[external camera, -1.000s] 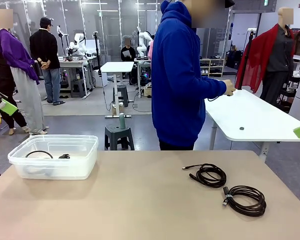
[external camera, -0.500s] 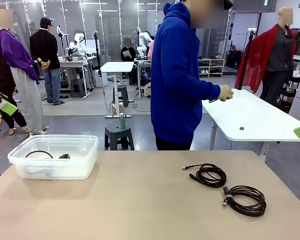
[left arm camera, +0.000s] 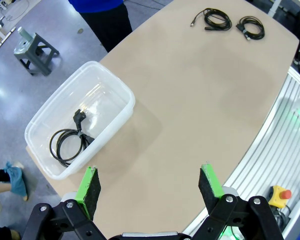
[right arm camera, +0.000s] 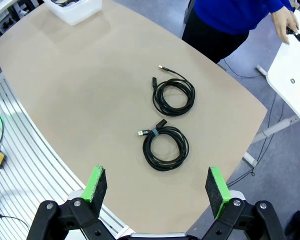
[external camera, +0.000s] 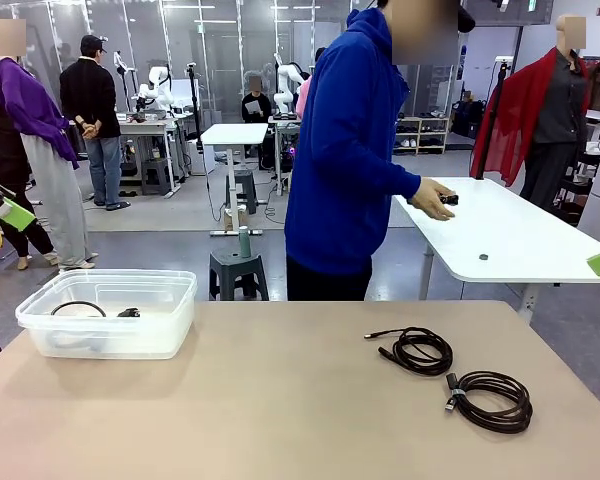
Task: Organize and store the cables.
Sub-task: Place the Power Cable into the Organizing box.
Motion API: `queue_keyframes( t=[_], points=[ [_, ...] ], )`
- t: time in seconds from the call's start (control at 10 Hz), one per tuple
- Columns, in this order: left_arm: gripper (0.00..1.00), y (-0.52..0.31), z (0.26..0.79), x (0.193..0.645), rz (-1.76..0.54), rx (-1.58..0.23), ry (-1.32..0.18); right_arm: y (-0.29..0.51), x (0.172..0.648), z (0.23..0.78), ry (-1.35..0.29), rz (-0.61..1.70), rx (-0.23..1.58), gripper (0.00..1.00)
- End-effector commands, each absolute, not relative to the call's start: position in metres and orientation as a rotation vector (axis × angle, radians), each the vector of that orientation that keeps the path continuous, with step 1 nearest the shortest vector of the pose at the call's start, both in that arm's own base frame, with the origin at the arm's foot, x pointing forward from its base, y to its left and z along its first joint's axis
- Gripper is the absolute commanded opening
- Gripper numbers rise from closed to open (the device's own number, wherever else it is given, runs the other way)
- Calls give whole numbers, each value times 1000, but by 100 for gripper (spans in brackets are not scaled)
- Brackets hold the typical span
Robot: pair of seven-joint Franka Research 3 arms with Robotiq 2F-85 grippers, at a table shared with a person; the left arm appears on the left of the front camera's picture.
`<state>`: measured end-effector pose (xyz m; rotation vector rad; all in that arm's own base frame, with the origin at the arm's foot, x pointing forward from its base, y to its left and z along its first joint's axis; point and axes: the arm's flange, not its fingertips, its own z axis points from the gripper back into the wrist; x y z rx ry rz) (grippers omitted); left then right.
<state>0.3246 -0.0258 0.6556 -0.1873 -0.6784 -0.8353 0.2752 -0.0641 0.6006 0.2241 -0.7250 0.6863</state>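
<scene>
My left gripper [left arm camera: 149, 176] and right gripper [right arm camera: 156, 176] hang wide open and empty over the smooth tan table [external camera: 260, 410], where one thin black round-coiled cable [right arm camera: 156, 98] lies just beside a second black coiled cable [right arm camera: 147, 149], a third black coil [left arm camera: 82, 135] inside the clear rectangular plastic tub [left arm camera: 127, 97]
</scene>
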Motion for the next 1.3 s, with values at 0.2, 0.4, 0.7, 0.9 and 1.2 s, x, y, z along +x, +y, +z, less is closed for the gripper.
queue_keyframes(
  t=[0.2, 0.4, 0.7, 0.9, 1.2],
  points=[
    [100, -25, 655, 324, -844, -174, -665, -64, 274, 599, -725, 693, 220, 100],
    [100, -25, 655, 324, -844, -174, -665, -64, 274, 599, -725, 693, 220, 100],
    [100, -25, 655, 324, -844, -174, -665, -64, 274, 599, -725, 693, 220, 100],
    [100, -25, 655, 324, -844, -174, -665, -64, 274, 599, -725, 693, 220, 100],
    [100, -25, 655, 324, -844, -174, -665, -64, 274, 599, -725, 693, 220, 100]
  ],
)
